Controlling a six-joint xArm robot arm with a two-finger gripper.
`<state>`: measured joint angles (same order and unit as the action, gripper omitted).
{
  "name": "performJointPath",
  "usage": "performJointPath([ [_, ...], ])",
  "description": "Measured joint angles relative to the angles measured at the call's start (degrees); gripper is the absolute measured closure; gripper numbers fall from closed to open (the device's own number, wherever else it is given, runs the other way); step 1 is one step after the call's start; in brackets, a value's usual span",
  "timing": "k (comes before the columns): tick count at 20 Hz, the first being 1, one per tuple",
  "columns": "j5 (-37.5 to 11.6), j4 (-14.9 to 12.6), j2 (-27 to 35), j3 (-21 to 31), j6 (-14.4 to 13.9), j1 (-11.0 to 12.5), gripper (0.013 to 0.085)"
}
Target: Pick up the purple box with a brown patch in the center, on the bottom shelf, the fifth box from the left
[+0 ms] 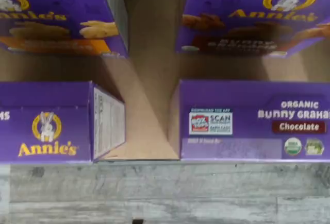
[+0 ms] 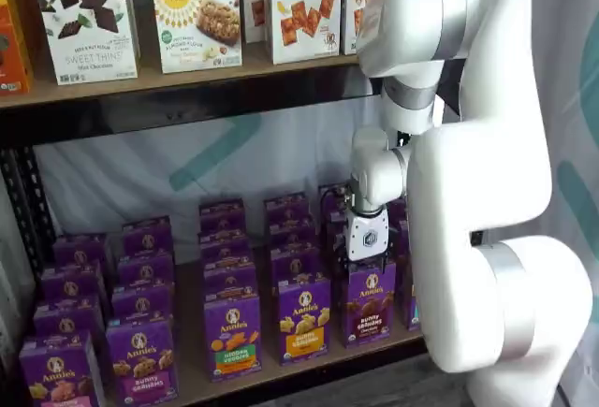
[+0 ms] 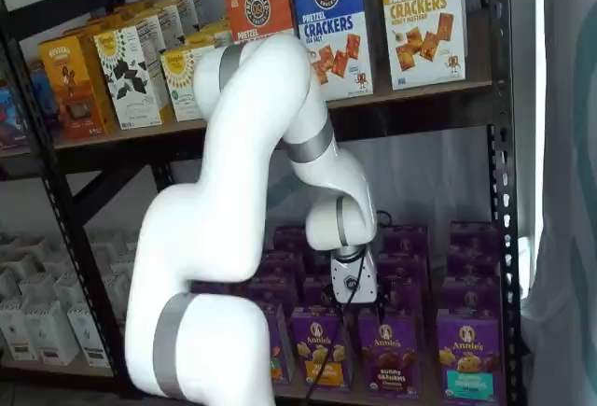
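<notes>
Purple box stands upright at front edge of bottom shelf, chocolate carton, long axis vertical. Gripper hangs above the gap to its left; fingers hidden against cartons in both shelf views, jaws judged fully spread, nothing held. Wrist view: chocolate top panel to one side, brown board gap beside it. Judgement: straight descent needed, slight centring over carton. Neighbouring cartons close alongside; upper shelf beyond holds cracker boxes.
</notes>
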<state>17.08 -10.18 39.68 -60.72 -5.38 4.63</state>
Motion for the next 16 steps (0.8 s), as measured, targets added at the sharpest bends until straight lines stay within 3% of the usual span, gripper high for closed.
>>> performJointPath([
  [7, 0.3, 0.8, 1.5, -2.1, 1.3, 0.6, 0.013],
  [16, 0.5, -0.9, 3.1, -4.6, 0.5, 1.4, 0.013],
])
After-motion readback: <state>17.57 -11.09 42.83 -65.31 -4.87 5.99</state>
